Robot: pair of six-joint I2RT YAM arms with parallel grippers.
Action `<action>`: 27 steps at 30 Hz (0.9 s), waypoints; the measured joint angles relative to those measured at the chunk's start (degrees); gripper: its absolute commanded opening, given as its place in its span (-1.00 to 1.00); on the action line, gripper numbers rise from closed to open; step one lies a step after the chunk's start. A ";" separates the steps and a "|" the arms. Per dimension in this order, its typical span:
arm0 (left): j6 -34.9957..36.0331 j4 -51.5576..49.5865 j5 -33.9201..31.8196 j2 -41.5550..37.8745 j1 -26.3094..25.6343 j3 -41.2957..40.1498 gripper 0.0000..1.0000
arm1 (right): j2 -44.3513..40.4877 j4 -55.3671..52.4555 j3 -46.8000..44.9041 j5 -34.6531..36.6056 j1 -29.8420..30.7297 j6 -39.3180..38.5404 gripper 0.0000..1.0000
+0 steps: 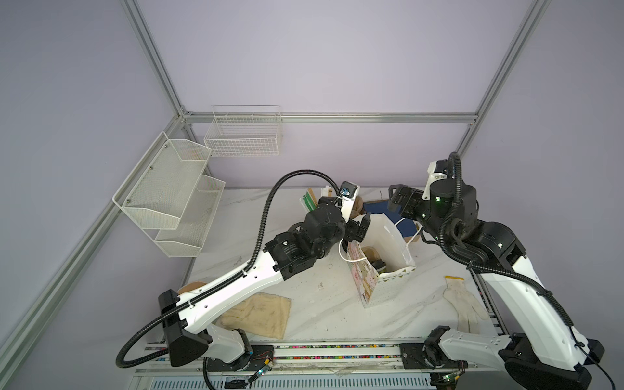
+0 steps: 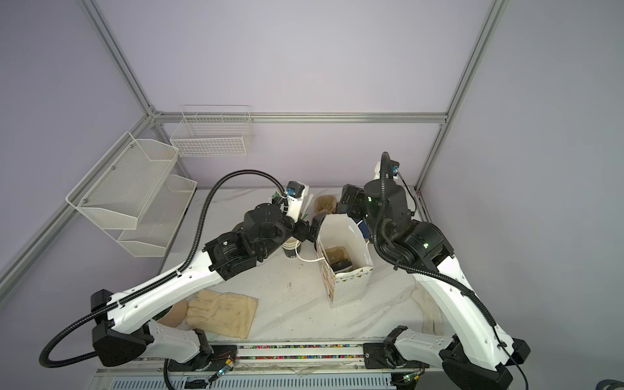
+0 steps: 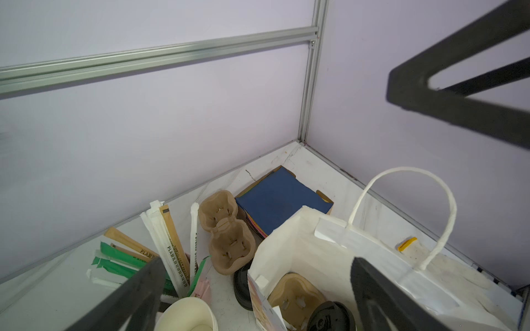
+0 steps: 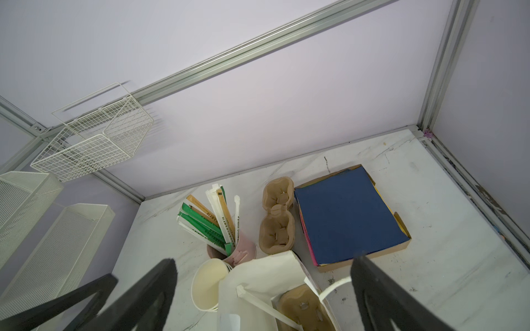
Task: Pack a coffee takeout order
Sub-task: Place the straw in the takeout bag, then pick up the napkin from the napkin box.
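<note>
Brown moulded-pulp 2-cup carrier, black-lidded paper cup in it, sits inside white paper bag. Navy blue paper napkin on desk stack beyond bag, not yet packed. Left gripper at bag rim, right gripper near: both apart, empty.

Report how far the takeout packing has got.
Done: the carrier and lidded cup sit inside the paper bag. In hand: nothing; the left gripper and right gripper are both open. Left: the navy napkin lies on its stack at the back, not yet bagged.
</note>
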 measured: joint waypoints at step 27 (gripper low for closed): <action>-3.91 -8.31 -1.38 -27.47 10.75 -26.21 1.00 | 28.11 3.19 -3.13 -21.64 -31.06 3.72 0.87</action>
